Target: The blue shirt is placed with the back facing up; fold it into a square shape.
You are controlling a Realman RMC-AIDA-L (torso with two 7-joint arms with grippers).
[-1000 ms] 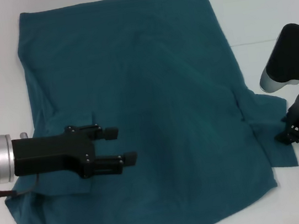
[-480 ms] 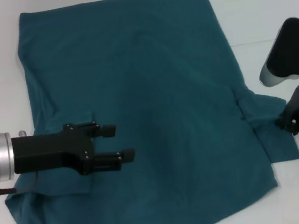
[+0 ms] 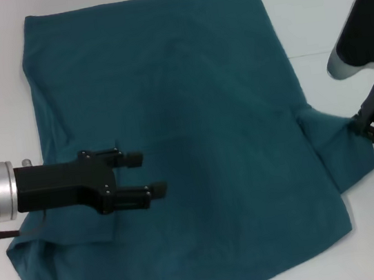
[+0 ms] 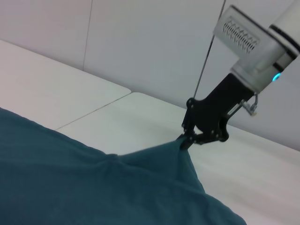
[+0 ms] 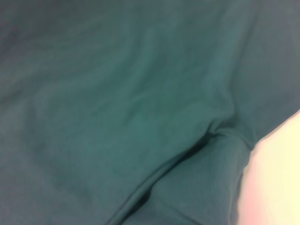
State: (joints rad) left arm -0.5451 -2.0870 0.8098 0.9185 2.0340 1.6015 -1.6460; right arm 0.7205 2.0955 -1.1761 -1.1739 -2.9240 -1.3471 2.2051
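Shirt status: the blue shirt (image 3: 172,135) lies spread flat on the white surface (image 3: 336,7), hem at the far edge, collar end near the robot, filling most of the head view. Right tool (image 3: 368,130) sits at the shirt's right sleeve (image 3: 339,153), pinched closed on the sleeve edge; the left wrist view shows the cloth drawn up into a peak at its tips, so it holds fabric and has it lifted off the surface. Judgement: that grip is there to carry the sleeve inward over the body, next fold toward a square. Left tool (image 3: 150,174) reaches in over the left side of the shirt, fingers wide apart, nothing between them. Can't tell from the head view if it presses on the cloth or hovers just above; either way it looks placed to anchor the body so the pull from the right doesn't drag the whole shirt. Left sleeve (image 3: 31,249) looks flat under the arm, already folded in. Right wrist view is only teal cloth with a crease, no fingers visible. Risk: soft knit, thin pinch, sleeve could slip mid-fold.
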